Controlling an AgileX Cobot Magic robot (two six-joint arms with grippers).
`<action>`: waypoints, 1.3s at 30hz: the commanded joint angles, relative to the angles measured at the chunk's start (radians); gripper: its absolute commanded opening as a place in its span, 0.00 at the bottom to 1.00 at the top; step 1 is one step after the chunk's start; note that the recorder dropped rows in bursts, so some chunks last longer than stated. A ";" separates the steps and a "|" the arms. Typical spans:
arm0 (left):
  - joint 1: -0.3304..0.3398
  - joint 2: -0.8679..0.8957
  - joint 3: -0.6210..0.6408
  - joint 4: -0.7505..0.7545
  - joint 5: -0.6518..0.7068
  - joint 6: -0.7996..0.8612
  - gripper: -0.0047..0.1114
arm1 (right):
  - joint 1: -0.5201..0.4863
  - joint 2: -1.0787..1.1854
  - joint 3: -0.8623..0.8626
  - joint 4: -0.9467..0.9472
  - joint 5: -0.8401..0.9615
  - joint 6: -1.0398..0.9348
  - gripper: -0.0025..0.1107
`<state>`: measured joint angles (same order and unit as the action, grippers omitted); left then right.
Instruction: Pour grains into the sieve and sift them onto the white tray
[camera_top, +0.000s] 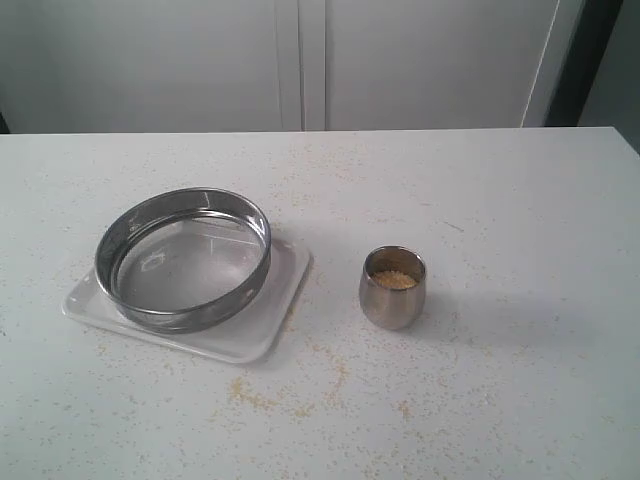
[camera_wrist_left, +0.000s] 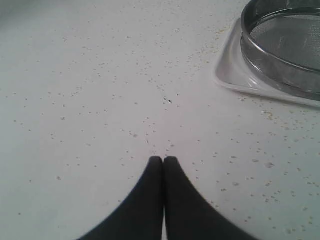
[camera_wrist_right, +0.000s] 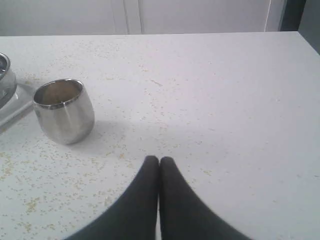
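Observation:
The wide steel sieve (camera_top: 183, 257) rests on the white tray (camera_top: 262, 322) at the table's left; its mesh looks bare. Golden-yellow grains (camera_top: 394, 280) fill the bottom of a small rounded steel cup (camera_top: 392, 288) standing to the right of the tray. Neither arm shows in the exterior view. In the left wrist view my left gripper (camera_wrist_left: 163, 159) is shut and holds nothing, over bare tabletop, with the sieve (camera_wrist_left: 285, 47) and tray (camera_wrist_left: 231, 70) well off to one side. My right gripper (camera_wrist_right: 159, 159) is shut and empty too, a short way from the cup (camera_wrist_right: 63, 110).
Loose grains are scattered over the white table (camera_top: 480, 200), thickest in front of the tray (camera_top: 262, 395). The table's far edge meets grey cabinet doors (camera_top: 300, 60).

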<state>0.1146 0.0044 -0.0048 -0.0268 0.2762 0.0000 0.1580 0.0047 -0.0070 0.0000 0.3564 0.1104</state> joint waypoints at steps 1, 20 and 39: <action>0.002 -0.004 0.005 0.002 -0.001 0.000 0.04 | 0.002 -0.005 0.007 -0.008 -0.014 -0.001 0.02; 0.002 -0.004 0.005 0.002 -0.001 0.000 0.04 | 0.002 -0.005 0.007 -0.008 -0.228 -0.001 0.02; 0.002 -0.004 0.005 0.002 -0.001 0.000 0.04 | 0.002 -0.005 0.007 -0.008 -0.701 -0.067 0.02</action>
<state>0.1146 0.0044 -0.0048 -0.0268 0.2762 0.0000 0.1580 0.0047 -0.0070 0.0000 -0.3201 0.0866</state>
